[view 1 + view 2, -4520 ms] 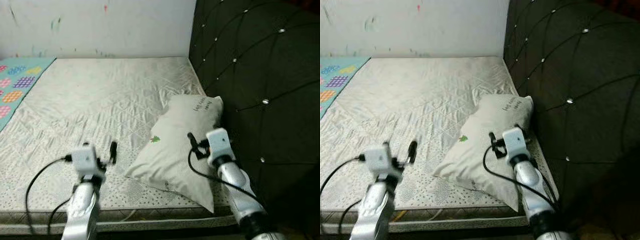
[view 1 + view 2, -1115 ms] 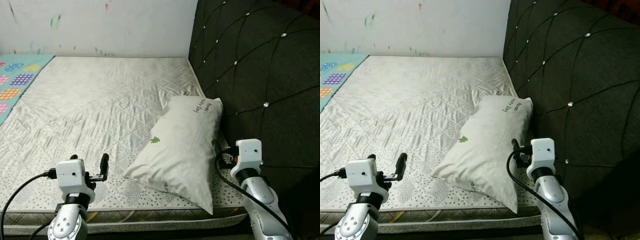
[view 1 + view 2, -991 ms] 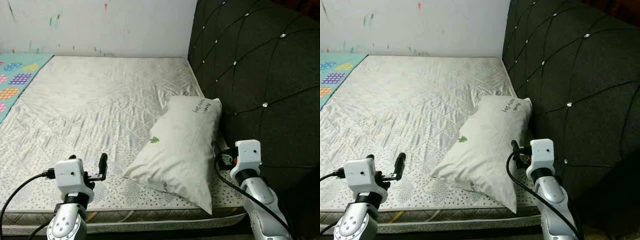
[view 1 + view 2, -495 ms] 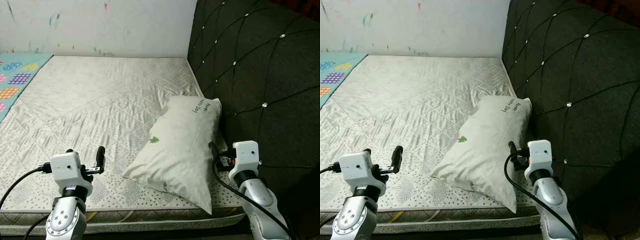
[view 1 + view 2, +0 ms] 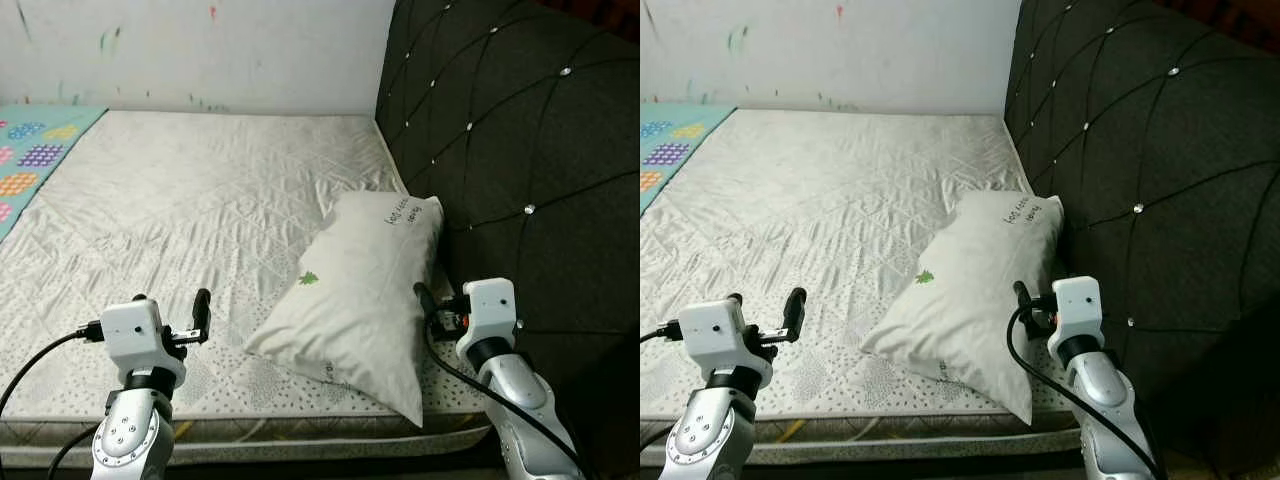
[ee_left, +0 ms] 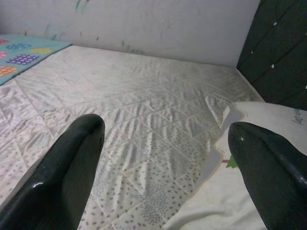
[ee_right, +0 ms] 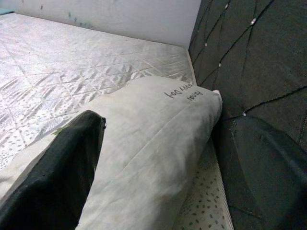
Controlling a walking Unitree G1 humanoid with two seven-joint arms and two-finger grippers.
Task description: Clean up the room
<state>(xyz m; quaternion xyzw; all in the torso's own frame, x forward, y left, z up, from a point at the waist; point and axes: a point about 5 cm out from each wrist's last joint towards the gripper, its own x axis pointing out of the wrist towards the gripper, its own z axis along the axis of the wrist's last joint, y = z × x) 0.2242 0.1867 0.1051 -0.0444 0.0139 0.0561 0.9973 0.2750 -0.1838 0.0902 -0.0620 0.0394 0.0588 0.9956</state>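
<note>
**Pillow sits off the right gripper**

Spread jaws on both sides, nothing held. Right gripper (image 5: pixel 428 303) hovers at the pillow's (image 5: pixel 365 290) headboard-side edge, clearly the nearer one. Pillow lies on the mattress (image 5: pixel 200 200), long axis slanting from near edge up toward the headboard (image 5: pixel 520 130). Left gripper (image 5: pixel 201 305) waits well apart.

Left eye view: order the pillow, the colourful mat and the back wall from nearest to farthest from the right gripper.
1. Pillow, right beside the right gripper, by the headboard.
2. Back wall, beyond the mattress's far end.
3. Colourful mat, far across on the left edge.
</note>
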